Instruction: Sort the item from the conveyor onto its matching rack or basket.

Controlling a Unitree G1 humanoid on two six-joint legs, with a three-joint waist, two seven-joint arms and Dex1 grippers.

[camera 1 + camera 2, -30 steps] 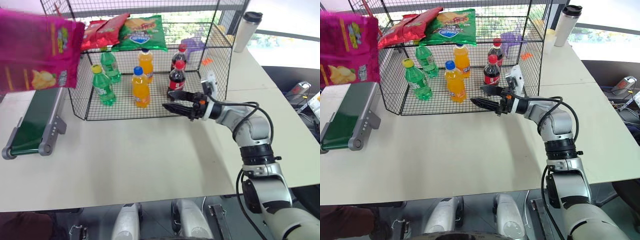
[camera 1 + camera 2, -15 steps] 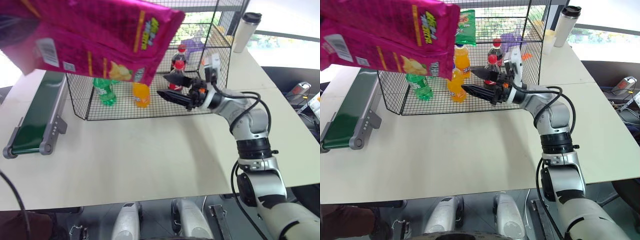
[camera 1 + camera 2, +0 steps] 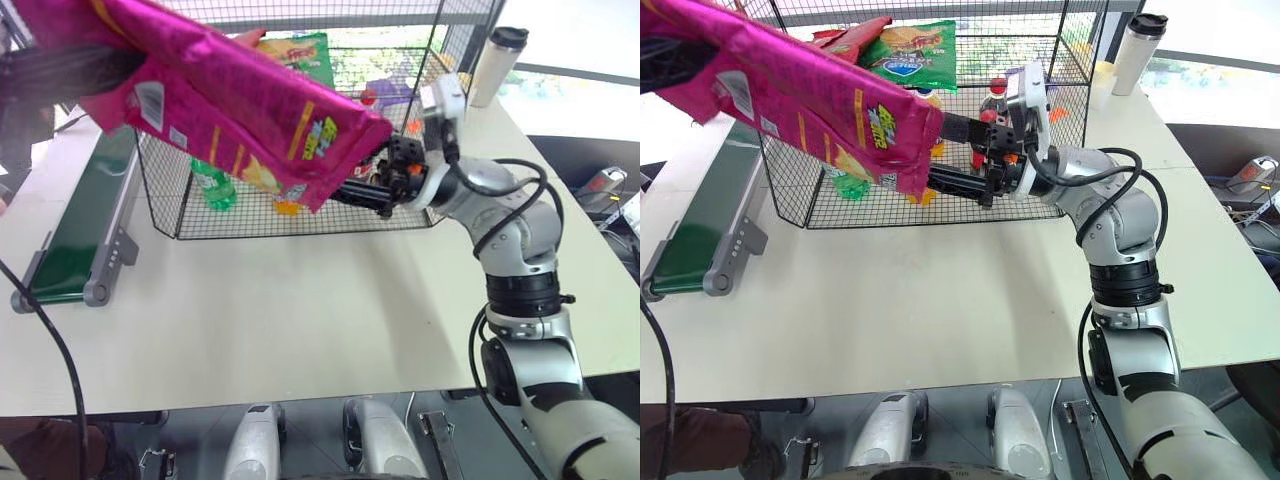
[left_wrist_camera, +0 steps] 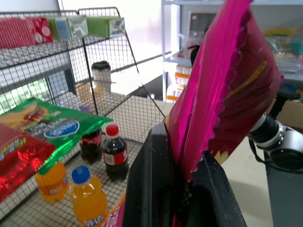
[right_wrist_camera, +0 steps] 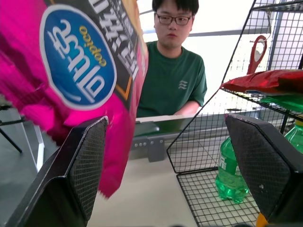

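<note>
Above the white table (image 3: 300, 300), the magenta-pink chip bag (image 3: 230, 105) hangs in the air, already off the green conveyor belt (image 3: 80, 235) and clear of it, so the pick looks done and the placing is what remains. The left gripper (image 4: 182, 175) is clenched on one crimped edge of the bag, which rises from between its black fingers in the left wrist view; in the head views the bag slants down from the upper left toward the front of the black wire rack (image 3: 440, 150). The bag is not yet on any tier: it floats in front of the rack's open face, its free lower corner hiding part of the bottles on the floor tier. On the upper shelf lie a green chip bag (image 3: 910, 55) and a red chip bag (image 3: 855, 35), which I judge to be the matching spot. The right gripper (image 5: 175, 161) is spread wide and empty, pointing sideways toward the bag's lower end; in its wrist view the bag's blue oval logo sits just beside one finger, near the gap between the fingers but not pinched by them. That suggests a handover or a two-handed steadying may be coming before the bag goes onto the shelf.
</note>
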